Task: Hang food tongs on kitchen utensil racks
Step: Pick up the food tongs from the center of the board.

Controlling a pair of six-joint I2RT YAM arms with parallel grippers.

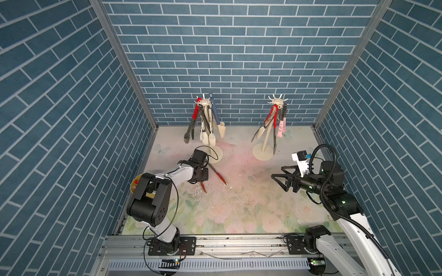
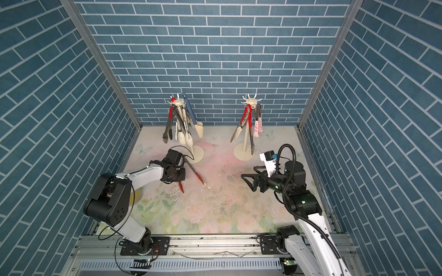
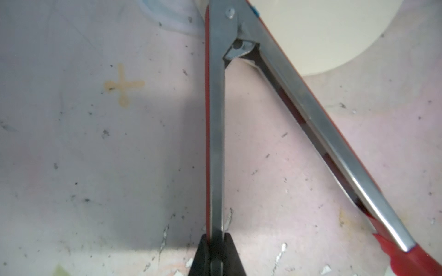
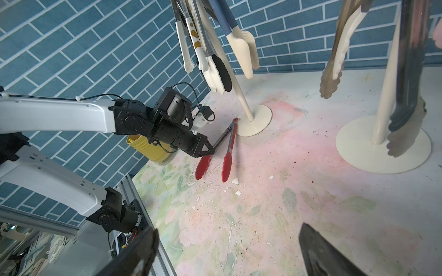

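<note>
My left hand [image 4: 211,151] is pressed together on one metal arm of the red-tipped tongs [image 4: 229,143], pinching it just above its red tip. The other arm of the tongs splays free. Seen in a top view, these tongs [image 1: 216,175] lie at about 9 o'clock from the middle of the bench [image 1: 251,210]. Their hinge points toward 11 o'clock and the two red tips fan out toward 5 and 6 o'clock. The hinged end sits just beside the round foot of the left rack [image 1: 205,102]; I cannot tell whether it touches.

That rack stands at 11 o'clock, hung with tongs in red, black, white and blue. The right rack [image 1: 277,101] stands at 1 o'clock and carries red, black, pale and pink tongs.

My right hand [image 1: 278,175] hovers at 3 o'clock, its fingers spread wide with nothing between them, well apart from the tongs on the bench.

A yellow cup [image 4: 148,149] stands behind my left arm at the bench's 9 o'clock edge. White flecks and dark specks litter the flowered surface.
</note>
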